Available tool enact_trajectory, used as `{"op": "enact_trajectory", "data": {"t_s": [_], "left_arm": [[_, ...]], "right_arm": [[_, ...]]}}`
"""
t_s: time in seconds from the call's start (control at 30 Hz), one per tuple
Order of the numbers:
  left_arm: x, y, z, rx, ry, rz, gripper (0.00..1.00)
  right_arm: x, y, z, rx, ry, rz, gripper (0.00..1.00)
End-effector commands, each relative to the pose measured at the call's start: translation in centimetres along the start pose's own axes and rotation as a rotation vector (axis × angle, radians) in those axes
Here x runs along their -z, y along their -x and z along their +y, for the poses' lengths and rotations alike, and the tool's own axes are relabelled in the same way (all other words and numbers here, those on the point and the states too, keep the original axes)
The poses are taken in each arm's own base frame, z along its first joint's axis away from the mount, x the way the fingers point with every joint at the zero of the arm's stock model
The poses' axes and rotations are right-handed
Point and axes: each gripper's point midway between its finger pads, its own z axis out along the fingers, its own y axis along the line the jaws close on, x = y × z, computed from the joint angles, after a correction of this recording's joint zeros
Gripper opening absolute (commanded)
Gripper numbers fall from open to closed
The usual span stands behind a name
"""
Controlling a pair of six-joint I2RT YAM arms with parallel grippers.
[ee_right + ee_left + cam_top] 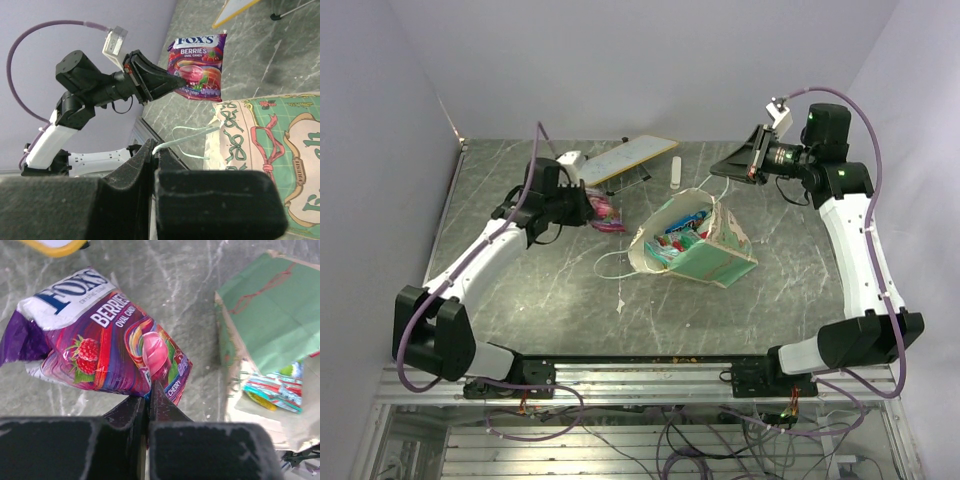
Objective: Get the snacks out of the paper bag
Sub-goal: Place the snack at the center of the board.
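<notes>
The mint-green paper bag lies on its side in the middle of the table, mouth facing left, with several snack packets showing inside. My left gripper is shut on the edge of a purple Fox's berries packet and holds it just left of the bag. In the left wrist view the packet hangs from my shut left gripper, above the table. My right gripper is shut on the bag's white cord handle, behind the bag.
A flat white board with a yellow edge stands on black legs at the back. A small white oblong object lies beside it. The bag's other cord handle trails on the table to the left of the bag.
</notes>
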Motion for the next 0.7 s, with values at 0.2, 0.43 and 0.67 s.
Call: {"op": "enact_trajectory", "data": {"t_s": [0.2, 0.43, 0.67], "left_arm": [[-3.1, -8.0, 13.0, 0.318, 0.278, 0.326, 0.24], [3.8, -8.6, 15.2, 0.397, 0.565, 0.248, 0.69], [4.8, -3.4, 13.1, 0.379, 0.48, 0.093, 0.73]], "right_arm": [[-0.3, 0.2, -0.1, 0.037, 0.011, 0.033, 0.0], [-0.3, 0.3, -0.1, 0.054, 0.012, 0.034, 0.0], [-0.7, 0.7, -0.2, 0.052, 0.019, 0.039, 0.0]]}}
